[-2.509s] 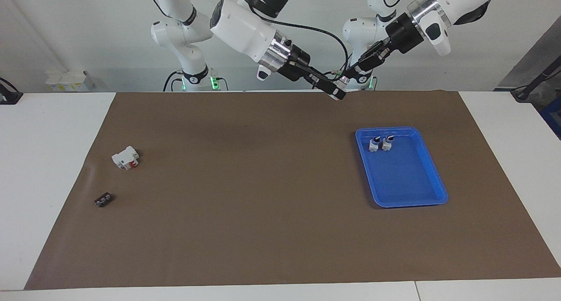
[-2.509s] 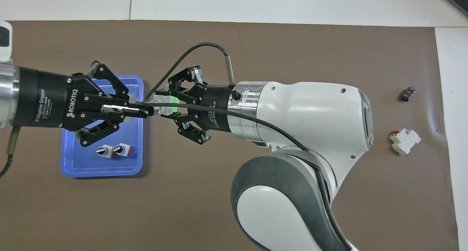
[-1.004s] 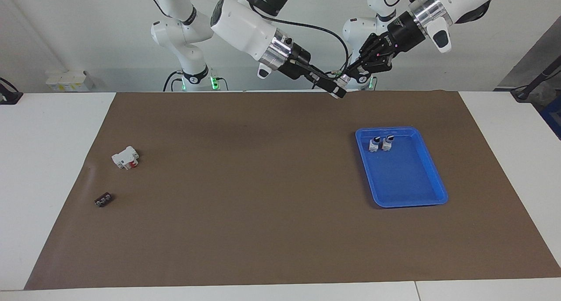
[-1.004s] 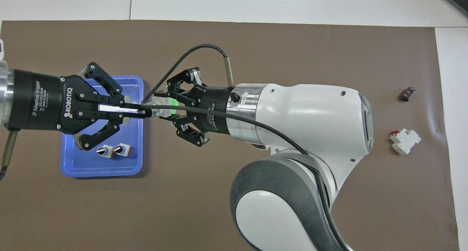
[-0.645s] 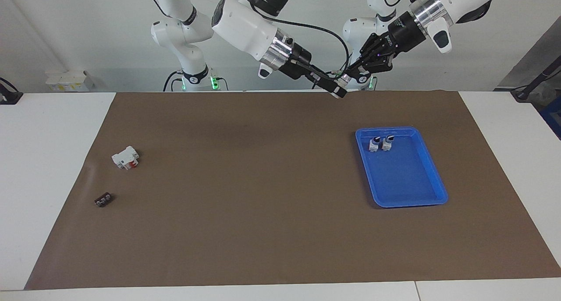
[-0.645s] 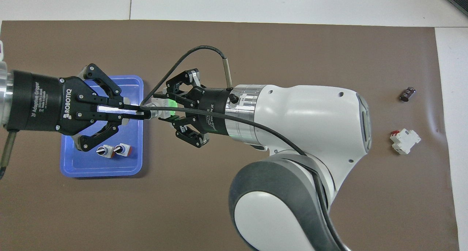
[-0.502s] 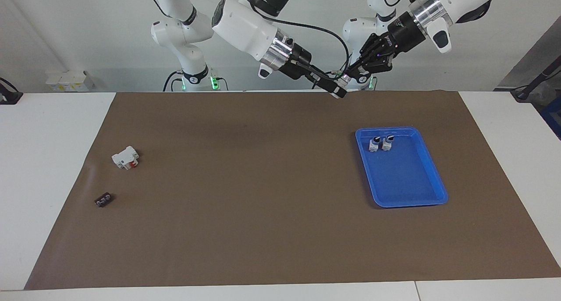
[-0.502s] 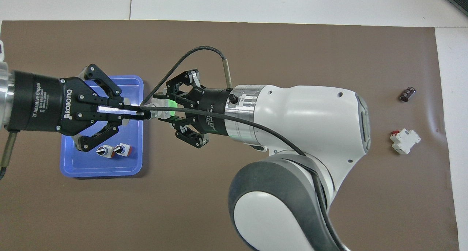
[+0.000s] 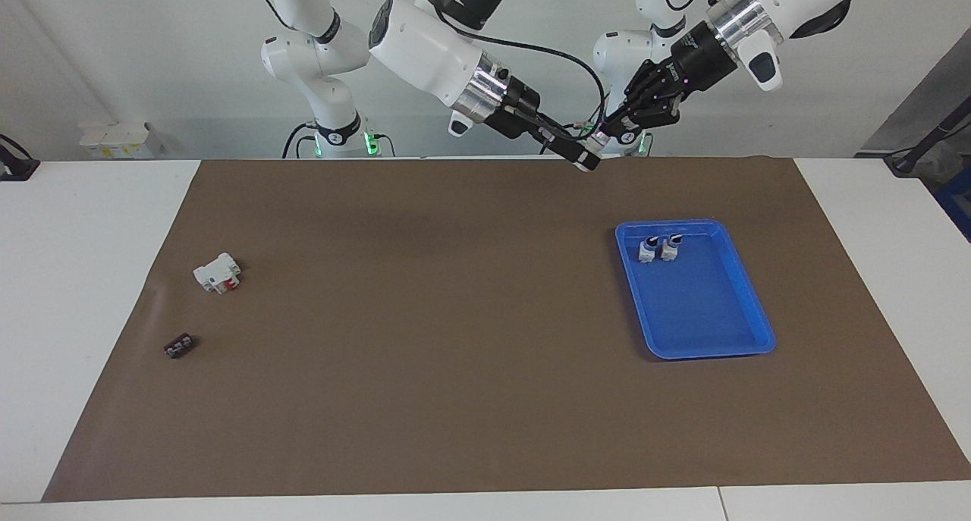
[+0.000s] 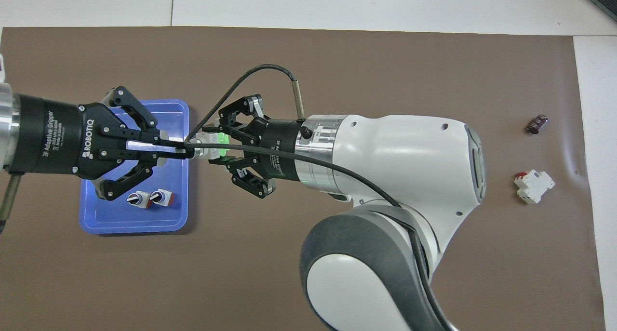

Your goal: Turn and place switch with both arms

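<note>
Robotics lab: several white arms [image 9: 425, 43] at a paper-covered table [image 9: 98, 225].

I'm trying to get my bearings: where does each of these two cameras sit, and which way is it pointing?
Facing view: high across the table, looking back at the robots; both arms show, left gripper and right gripper meeting in the air.
Overhead view: above the robots' end, looking steeply down and forward; only forearms and grippers show, the switch between them.
Shared: blue tray and white breaker, seen half a turn apart.

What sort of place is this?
Probably a robotics lab bench: white arms over a brown mat, with a blue tray of switches and a breaker.
</note>
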`<state>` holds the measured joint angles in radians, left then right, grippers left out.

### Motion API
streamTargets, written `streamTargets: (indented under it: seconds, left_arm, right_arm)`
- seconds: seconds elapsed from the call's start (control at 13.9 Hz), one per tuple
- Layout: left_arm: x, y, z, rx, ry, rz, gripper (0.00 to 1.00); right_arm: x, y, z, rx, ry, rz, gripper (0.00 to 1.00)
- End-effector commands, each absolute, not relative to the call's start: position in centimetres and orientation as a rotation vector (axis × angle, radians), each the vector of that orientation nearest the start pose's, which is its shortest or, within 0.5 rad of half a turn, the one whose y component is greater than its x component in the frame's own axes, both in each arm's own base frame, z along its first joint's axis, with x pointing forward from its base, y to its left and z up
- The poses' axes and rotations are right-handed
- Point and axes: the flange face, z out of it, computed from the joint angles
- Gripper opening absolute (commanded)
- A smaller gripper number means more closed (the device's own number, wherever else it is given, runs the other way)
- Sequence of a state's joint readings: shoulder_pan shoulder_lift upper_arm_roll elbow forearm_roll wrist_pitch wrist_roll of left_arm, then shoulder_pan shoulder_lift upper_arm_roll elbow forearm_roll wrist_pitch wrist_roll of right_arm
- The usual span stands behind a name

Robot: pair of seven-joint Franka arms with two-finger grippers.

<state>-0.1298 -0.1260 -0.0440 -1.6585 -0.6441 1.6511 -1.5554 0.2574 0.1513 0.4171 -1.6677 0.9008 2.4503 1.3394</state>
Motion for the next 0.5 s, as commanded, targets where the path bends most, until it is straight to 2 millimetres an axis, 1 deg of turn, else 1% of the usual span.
streamTargets:
  seconds: [0.0,0.14,0.29,0.36,0.43]
  left_arm:
    - [49.5,-13.0,66.8,-2.796,-2.175,0.677,0.00]
    - [48.7,-13.2,65.9,-2.880,-1.990,0.604,0.00]
    - [48.1,-12.6,64.7,-2.968,-1.849,0.557,0.00]
    - [47.9,-12.1,64.3,-3.050,-1.730,0.519,0.00]
    - [47.7,-11.8,63.9,-3.159,-1.541,0.460,0.00]
  right_arm:
    - [51.6,37.3,60.5,-1.805,1.238,0.387,1.00]
    - [52.2,35.9,61.2,-1.793,1.247,0.356,1.00]
    - [53.2,34.2,61.3,-1.792,1.259,0.317,1.00]
    - [54.0,33.2,61.3,-1.832,1.243,0.249,1.00]
    - [54.8,31.9,61.1,-1.888,1.219,0.165,1.00]
